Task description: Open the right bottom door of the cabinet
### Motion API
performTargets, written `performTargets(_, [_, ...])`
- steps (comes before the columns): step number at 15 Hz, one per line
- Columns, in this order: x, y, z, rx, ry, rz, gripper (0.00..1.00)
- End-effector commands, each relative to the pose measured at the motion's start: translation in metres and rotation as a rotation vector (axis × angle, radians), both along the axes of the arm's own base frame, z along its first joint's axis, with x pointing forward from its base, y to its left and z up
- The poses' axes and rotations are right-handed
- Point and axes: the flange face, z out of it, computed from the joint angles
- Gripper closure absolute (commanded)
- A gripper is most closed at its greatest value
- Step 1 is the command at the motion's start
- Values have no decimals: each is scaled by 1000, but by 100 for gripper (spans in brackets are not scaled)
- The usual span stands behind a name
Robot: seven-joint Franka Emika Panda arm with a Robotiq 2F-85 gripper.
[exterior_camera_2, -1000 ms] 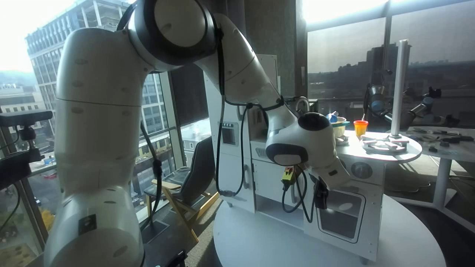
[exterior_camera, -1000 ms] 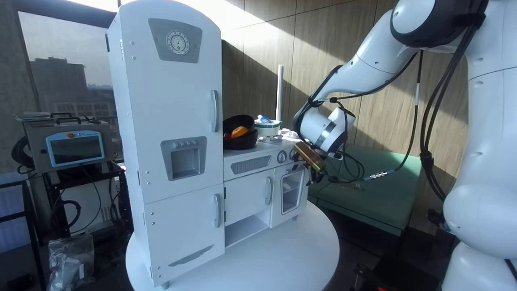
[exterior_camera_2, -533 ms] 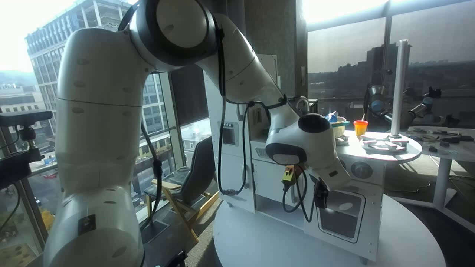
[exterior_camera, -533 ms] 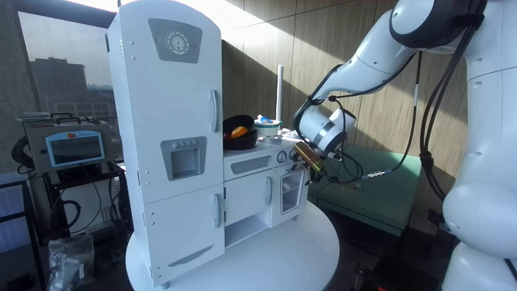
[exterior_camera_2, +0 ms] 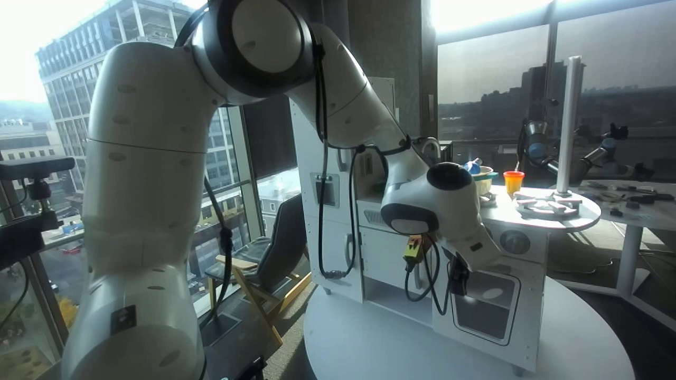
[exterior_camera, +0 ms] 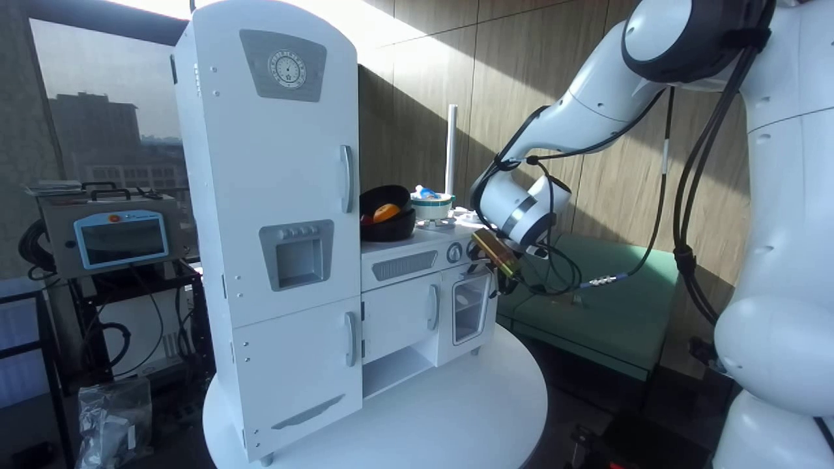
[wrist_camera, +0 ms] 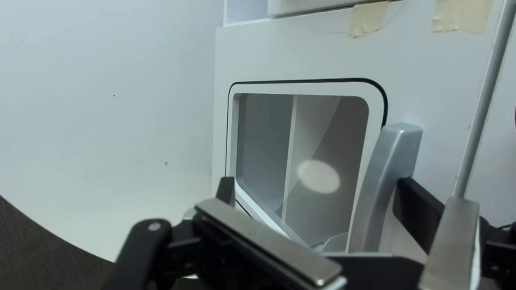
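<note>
The cabinet (exterior_camera: 280, 182) is a white toy kitchen with a tall tower; it also shows in an exterior view (exterior_camera_2: 330, 248). Its right bottom door (exterior_camera: 446, 335) is narrow and white with a framed window, at the end away from the tower. The door looks shut in both exterior views and shows large in the wrist view (wrist_camera: 298, 60). Its grey handle (wrist_camera: 381, 189) stands between my open fingers (wrist_camera: 316, 187). The right black fingertip is behind the handle's outer side, close to or touching it. The left fingertip is apart, over the window's lower edge. In an exterior view my gripper (exterior_camera_2: 458, 277) partly hides the door.
The counter above carries black bowls with fruit (exterior_camera: 388, 215) and a pot (exterior_camera: 432, 205). Round knobs (exterior_camera: 454, 253) sit just above the door. The cabinet stands on a round white table (exterior_camera: 456, 417). Loose cables (exterior_camera_2: 438, 295) hang by the wrist.
The upper arm and elbow have shifted slightly toward the cabinet, and the wrist a little with them. The gripper stays around the handle. The door has not visibly moved.
</note>
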Motion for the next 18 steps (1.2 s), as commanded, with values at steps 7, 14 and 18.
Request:
performTargets(7, [-38, -7, -8, 11, 73, 58, 0])
performTargets(14, [-81, -36, -14, -45, 196, 106, 0])
performTargets(18, [-100, -65, 0, -266, 240, 62, 0])
